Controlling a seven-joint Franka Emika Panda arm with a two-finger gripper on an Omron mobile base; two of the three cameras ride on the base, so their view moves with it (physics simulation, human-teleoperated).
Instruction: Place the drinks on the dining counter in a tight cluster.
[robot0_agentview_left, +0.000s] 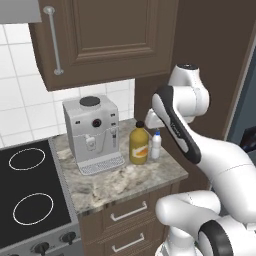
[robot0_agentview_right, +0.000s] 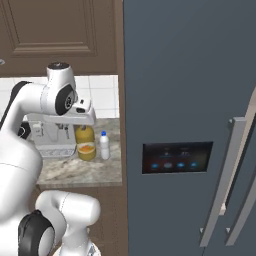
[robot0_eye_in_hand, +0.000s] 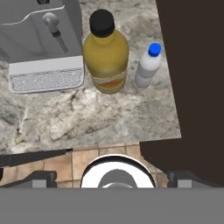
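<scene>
A big orange-yellow bottle (robot0_eye_in_hand: 106, 54) with a black cap stands upright on a small marbled countertop (robot0_eye_in_hand: 87, 118), just right of a silver coffee machine (robot0_eye_in_hand: 39, 39). A small white bottle (robot0_eye_in_hand: 148, 65) with a blue cap stands close beside it, apart from it. Both also show from the base, the orange bottle (robot0_agentview_left: 139, 146) and the white one (robot0_agentview_left: 156, 145). My gripper (robot0_eye_in_hand: 113, 178) hovers above and in front of them, open, with nothing between its fingers. The slim beige-white bottle and the dining counter are out of view.
A tall dark panel (robot0_eye_in_hand: 192, 65) rises right beside the white bottle, with a grey fridge (robot0_agentview_right: 190, 125) beyond it. Brown wall cabinets (robot0_agentview_left: 105, 35) hang over the countertop. A black stove top (robot0_agentview_left: 30, 195) lies to the left of the coffee machine.
</scene>
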